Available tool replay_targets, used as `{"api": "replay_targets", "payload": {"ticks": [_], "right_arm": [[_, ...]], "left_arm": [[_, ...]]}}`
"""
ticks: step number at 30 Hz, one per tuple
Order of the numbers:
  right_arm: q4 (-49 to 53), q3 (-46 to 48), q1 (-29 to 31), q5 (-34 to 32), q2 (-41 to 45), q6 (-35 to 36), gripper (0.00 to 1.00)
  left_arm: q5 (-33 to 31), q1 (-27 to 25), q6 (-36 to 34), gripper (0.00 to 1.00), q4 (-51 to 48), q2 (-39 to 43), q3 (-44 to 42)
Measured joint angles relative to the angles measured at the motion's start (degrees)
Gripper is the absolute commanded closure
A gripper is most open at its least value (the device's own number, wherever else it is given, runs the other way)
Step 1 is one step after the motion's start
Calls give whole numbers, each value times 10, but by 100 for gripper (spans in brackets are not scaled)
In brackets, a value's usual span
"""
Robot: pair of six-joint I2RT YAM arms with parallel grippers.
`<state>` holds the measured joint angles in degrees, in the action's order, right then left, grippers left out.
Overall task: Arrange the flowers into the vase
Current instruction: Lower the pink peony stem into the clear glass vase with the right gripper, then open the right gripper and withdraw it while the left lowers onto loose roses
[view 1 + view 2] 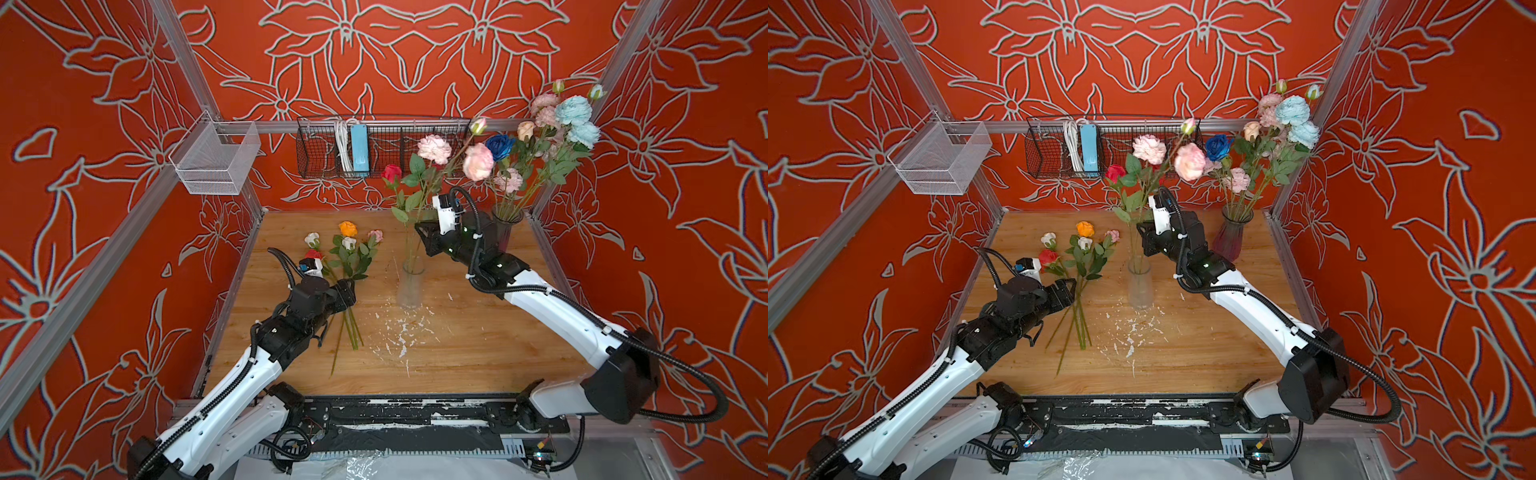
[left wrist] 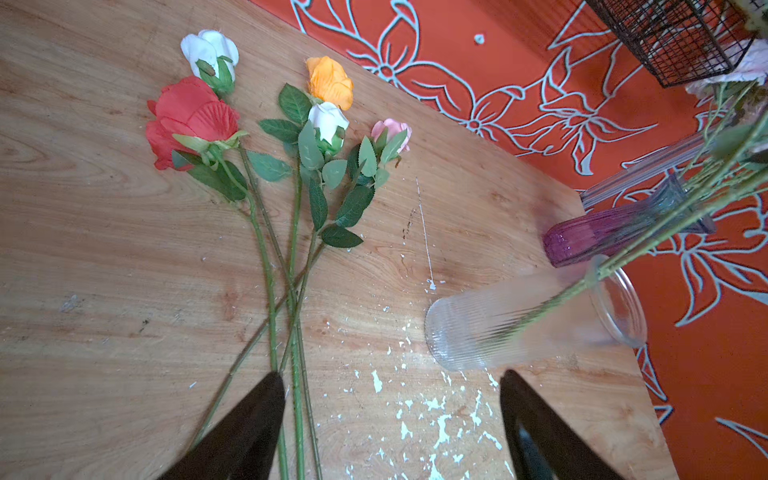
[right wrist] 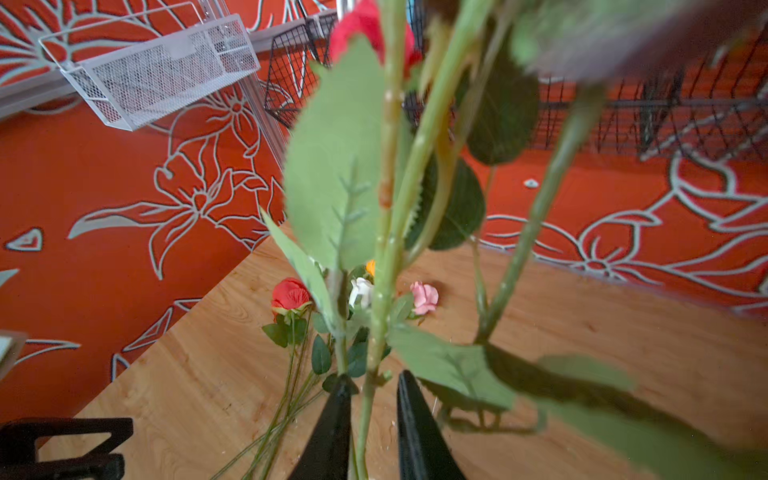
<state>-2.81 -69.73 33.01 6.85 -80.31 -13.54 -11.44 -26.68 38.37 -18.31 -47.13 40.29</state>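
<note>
Newbie: Roses [image 1: 348, 249] in both top views, where are they lying?

Regular: flat on the tabletop [image 1: 457, 353], left side, left end effector [image 1: 351, 291] over their stems. clear vase [image 1: 410, 286] mid-tabletop holds a few flowers [image 1: 434, 148]; right end effector [image 1: 419, 239] sits at those stems above its rim. purple vase [image 1: 1231, 239] back right holds the big bunch.

Newbie: left wrist?

Regular: fingers [image 2: 249, 428] wide apart over the rose stems.

Newbie: right wrist?

Regular: fingers [image 3: 332, 424] narrowly apart, one stem [image 3: 384, 166] running between them, roses on the tabletop beyond.
</note>
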Motion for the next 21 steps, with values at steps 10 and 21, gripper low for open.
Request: {"api": "replay_targets", "payload": {"ticks": [10,21], "right_arm": [[-2,30,8,-4,53,-2,72],[7,67,20,-7,123,-11,59]], "left_arm": [[-1,0,-2,19,10,0,-7],[-8,5,-3,19,12,-43,-23]]}}
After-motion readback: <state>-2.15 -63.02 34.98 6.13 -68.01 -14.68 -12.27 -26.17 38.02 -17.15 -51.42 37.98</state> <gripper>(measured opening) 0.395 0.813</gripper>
